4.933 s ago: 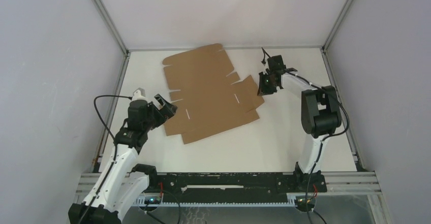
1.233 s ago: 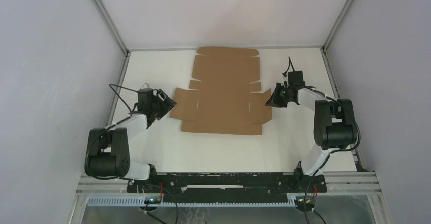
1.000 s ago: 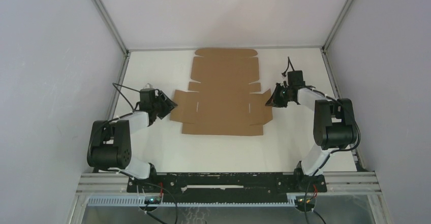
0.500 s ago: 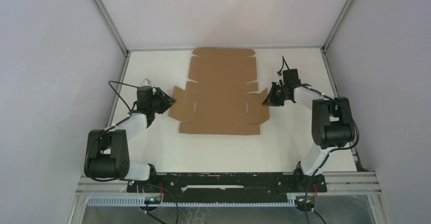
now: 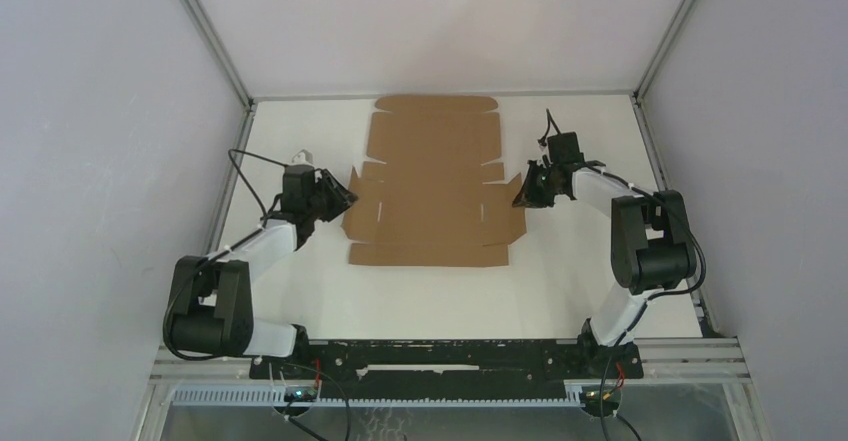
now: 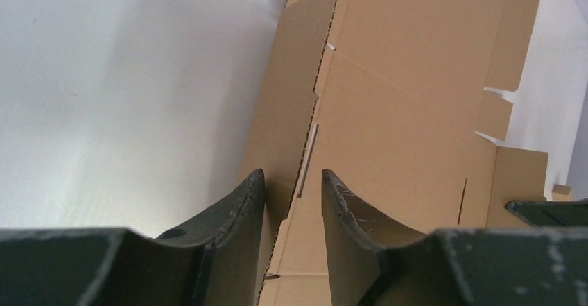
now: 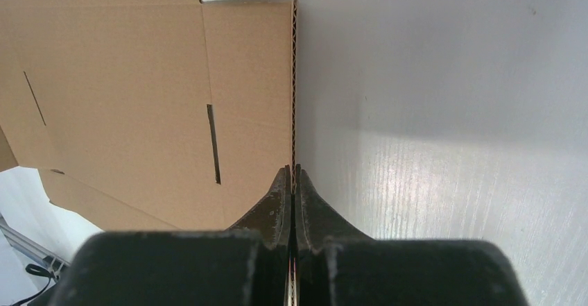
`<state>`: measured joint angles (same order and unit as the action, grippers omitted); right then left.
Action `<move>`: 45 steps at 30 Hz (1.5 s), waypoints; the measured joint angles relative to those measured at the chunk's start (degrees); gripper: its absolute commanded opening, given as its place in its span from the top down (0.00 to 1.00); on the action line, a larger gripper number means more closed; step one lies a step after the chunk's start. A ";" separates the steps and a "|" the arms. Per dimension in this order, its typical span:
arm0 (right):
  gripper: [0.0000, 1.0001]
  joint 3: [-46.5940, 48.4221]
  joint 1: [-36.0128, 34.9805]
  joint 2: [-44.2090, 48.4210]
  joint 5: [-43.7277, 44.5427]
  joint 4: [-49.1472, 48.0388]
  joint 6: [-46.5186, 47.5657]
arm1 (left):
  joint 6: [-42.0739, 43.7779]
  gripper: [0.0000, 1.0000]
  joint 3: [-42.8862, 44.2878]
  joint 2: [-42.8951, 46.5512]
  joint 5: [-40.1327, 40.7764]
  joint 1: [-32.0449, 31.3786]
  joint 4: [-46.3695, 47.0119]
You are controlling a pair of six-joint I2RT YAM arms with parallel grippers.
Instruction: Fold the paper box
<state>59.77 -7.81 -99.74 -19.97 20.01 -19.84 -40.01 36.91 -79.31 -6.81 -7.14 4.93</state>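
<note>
Flap (image 6: 281,112) of paper box (image 5: 430,176) has risen inside parted left tool (image 6: 291,180); right tool (image 7: 292,173) clamps opposite edge.

Paper box (image 7: 139,98) beyond the right wrist view's top and left edges.

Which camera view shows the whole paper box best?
The top external view: the whole box shows there, with its outline and all flaps. The left wrist view shows much of it, its left flap tilted up between the left fingers; the right wrist view shows only part of it, the right edge pinched in the right fingers.
</note>
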 measured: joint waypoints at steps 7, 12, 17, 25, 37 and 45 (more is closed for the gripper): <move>1.00 1.05 -1.11 0.66 0.66 1.46 -0.02 | -0.02 0.60 0.74 1.66 0.26 -0.50 -1.38; 1.00 1.70 -2.10 1.64 0.90 2.21 -0.02 | -0.09 0.60 0.74 3.58 0.26 -1.29 -1.92; 1.00 2.67 -3.19 2.23 1.38 3.30 -0.02 | -0.22 0.61 1.42 4.02 0.39 -2.64 -2.62; 1.00 4.66 -5.27 2.93 2.16 5.18 -0.02 | -0.57 0.61 4.09 4.00 1.14 -6.58 -2.84; 1.00 5.77 -8.00 3.48 3.43 6.75 -0.24 | -1.31 0.62 6.62 1.27 3.21 -11.74 -2.95; 1.00 7.41 -9.64 3.48 4.70 7.93 -0.20 | -1.62 0.62 6.82 0.76 3.67 -12.79 -2.95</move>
<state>67.18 -17.45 -96.27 -15.27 27.94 -20.03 -41.63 43.72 -78.54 -3.14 -19.92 1.98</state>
